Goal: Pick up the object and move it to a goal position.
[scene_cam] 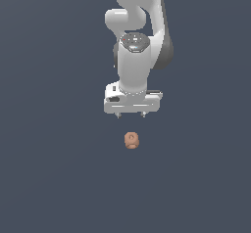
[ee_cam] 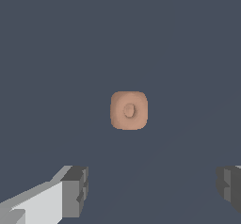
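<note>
The object point(scene_cam: 131, 140) is a small tan-orange rounded lump with a ring-like mark on top, lying on the dark grey surface. In the wrist view the object point(ee_cam: 129, 110) sits near the middle of the picture. My white gripper point(scene_cam: 130, 115) hangs above it, a little farther back in the exterior view, with a gap between the fingertips and the lump. The gripper point(ee_cam: 153, 190) is open, its two dark fingertips point(ee_cam: 75, 191) spread far wider than the object, and nothing is held between them.
The flat dark grey surface point(scene_cam: 54, 168) spreads all around the lump. The white arm point(scene_cam: 139, 26) rises behind the gripper toward the top of the exterior view.
</note>
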### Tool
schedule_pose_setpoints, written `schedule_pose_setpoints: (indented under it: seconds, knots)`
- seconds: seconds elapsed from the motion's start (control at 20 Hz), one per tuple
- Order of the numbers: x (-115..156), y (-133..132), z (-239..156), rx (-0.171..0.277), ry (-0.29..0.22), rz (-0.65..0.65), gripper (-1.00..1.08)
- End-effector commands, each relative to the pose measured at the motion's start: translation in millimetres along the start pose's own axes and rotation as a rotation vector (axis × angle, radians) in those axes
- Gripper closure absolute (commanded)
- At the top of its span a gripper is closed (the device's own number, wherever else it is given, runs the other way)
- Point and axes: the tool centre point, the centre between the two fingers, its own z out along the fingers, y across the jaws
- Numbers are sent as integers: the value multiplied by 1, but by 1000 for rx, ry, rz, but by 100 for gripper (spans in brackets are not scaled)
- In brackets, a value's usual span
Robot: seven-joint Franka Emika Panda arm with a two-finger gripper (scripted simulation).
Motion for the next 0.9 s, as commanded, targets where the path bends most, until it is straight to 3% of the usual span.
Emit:
schedule_pose_setpoints:
  seconds: [0.0, 0.4, 0.85]
  knots:
    - [0, 0, 0, 0, 0, 0, -92]
    - [3, -26, -6, 27, -6, 0, -92]
    - [7, -23, 5, 24, -8, 1, -92]
